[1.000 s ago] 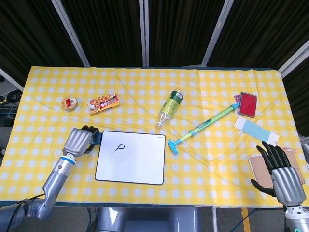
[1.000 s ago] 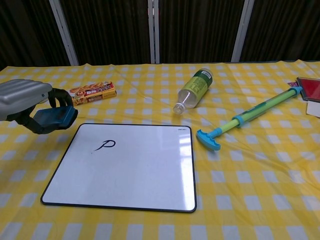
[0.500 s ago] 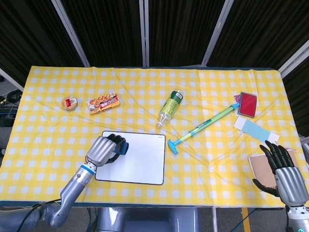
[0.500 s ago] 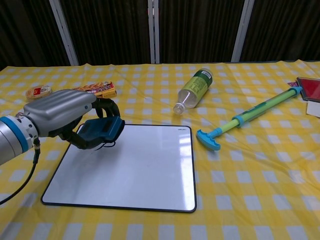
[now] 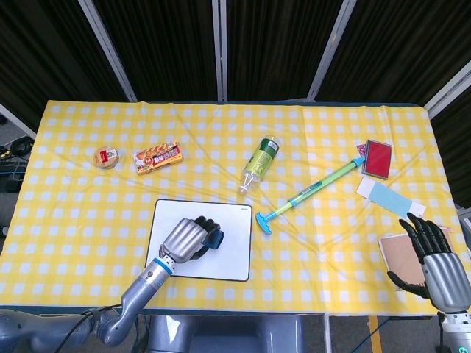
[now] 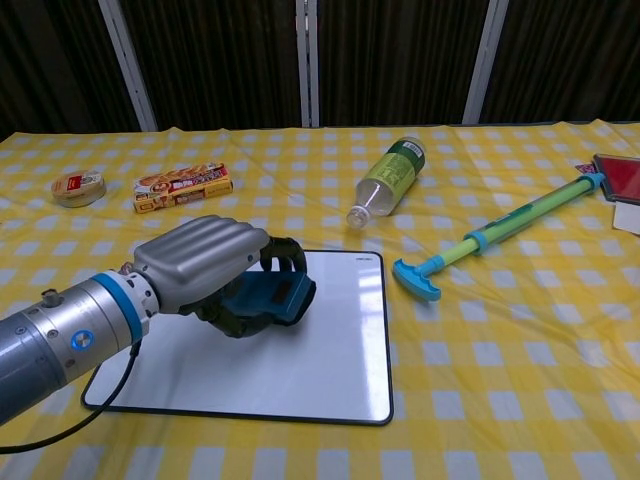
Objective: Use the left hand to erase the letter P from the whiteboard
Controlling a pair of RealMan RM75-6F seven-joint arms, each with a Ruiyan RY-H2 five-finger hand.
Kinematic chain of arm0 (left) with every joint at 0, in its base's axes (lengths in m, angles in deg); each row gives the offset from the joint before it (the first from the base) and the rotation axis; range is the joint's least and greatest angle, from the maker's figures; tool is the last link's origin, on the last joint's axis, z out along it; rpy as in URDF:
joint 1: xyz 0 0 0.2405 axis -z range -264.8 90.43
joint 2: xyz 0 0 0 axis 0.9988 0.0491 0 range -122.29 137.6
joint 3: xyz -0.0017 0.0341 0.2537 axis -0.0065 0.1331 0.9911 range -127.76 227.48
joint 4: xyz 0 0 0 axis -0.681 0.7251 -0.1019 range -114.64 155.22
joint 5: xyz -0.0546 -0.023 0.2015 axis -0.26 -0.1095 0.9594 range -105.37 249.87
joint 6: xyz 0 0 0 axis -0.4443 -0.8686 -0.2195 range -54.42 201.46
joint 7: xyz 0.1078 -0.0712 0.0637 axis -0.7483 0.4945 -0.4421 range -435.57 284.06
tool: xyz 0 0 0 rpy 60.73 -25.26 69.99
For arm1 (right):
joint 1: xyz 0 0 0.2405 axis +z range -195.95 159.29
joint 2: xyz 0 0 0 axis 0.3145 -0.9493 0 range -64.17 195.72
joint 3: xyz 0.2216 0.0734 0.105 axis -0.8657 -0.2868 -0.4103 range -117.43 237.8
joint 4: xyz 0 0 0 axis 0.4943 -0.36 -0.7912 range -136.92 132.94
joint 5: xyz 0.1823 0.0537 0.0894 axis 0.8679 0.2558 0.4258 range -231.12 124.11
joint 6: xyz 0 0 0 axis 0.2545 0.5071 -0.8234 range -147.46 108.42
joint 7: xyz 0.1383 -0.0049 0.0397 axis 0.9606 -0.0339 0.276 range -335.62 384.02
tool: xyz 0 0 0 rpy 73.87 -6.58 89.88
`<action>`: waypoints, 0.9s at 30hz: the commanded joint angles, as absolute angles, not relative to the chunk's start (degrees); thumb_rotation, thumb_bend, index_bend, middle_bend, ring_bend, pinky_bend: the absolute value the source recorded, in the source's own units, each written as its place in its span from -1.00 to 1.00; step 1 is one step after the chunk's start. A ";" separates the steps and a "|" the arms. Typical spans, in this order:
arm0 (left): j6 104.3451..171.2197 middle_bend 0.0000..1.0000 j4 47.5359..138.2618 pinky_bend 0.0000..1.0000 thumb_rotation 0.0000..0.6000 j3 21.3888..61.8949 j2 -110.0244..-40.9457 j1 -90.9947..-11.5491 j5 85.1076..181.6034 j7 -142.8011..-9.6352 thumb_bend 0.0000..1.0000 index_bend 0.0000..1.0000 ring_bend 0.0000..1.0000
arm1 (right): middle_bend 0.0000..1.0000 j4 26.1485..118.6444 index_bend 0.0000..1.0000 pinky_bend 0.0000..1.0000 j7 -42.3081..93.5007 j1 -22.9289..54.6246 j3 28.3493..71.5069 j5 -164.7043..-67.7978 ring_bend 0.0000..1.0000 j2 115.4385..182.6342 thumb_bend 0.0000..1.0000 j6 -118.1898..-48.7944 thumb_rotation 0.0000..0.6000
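Nearest the robot, the left hand (image 6: 205, 268) is over the whiteboard (image 6: 330, 350), fingers curled around a blue eraser (image 6: 268, 296), which it grasps; whether the eraser presses on the board surface cannot be told for certain. The whiteboard lies flat on the bench (image 6: 520, 400), which is covered by a yellow checked cloth, and the hand sits over the middle of the board in the head view (image 5: 190, 238). The visible white surface shows no letter; the part under the hand is hidden. The right hand (image 5: 434, 261) is well to the right of the whiteboard at the near bench edge, fingers spread and holding nothing, over a brown pad (image 5: 401, 257). Just right of the whiteboard lies a blue and green pump (image 6: 495, 238), its handle end near the board's far right corner. Beyond the whiteboard a green-labelled plastic bottle (image 6: 388, 180) lies on its side. Beyond the board's left side sits a snack box (image 6: 183, 187), and left of that a small round tin (image 6: 78, 186). Farther right of the pump, away from the whiteboard, are a red card box (image 5: 377, 157) and a pale blue strip (image 5: 386, 196).
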State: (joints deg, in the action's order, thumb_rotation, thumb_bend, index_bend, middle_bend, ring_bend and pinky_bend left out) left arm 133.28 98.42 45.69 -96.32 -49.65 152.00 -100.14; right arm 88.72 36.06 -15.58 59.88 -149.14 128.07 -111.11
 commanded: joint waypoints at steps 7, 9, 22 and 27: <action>133.68 0.25 92.56 0.32 1.00 46.18 -97.44 -49.43 153.89 -95.44 0.52 0.64 0.11 | -1.00 88.56 -0.98 -1.00 35.69 -15.23 60.01 -149.04 -1.00 128.35 -0.89 -110.17 1.00; 134.04 0.25 91.12 0.32 1.00 46.65 -96.86 -49.79 154.35 -94.42 0.52 0.64 0.11 | -1.00 88.59 -0.98 -1.00 35.48 -15.21 60.09 -149.15 -1.00 128.41 -0.89 -110.08 1.00; 137.24 0.25 82.41 0.32 1.00 49.06 -92.98 -52.73 157.13 -83.94 0.52 0.64 0.11 | -1.00 89.07 -0.99 -1.00 33.99 -15.25 60.48 -149.94 -1.00 128.82 -0.89 -110.12 1.00; 137.90 0.25 80.84 0.32 1.00 49.25 -92.88 -53.02 157.98 -81.41 0.52 0.64 0.11 | -1.00 89.21 -0.99 -1.00 33.65 -15.21 60.52 -149.96 -1.00 128.87 -0.89 -109.98 1.00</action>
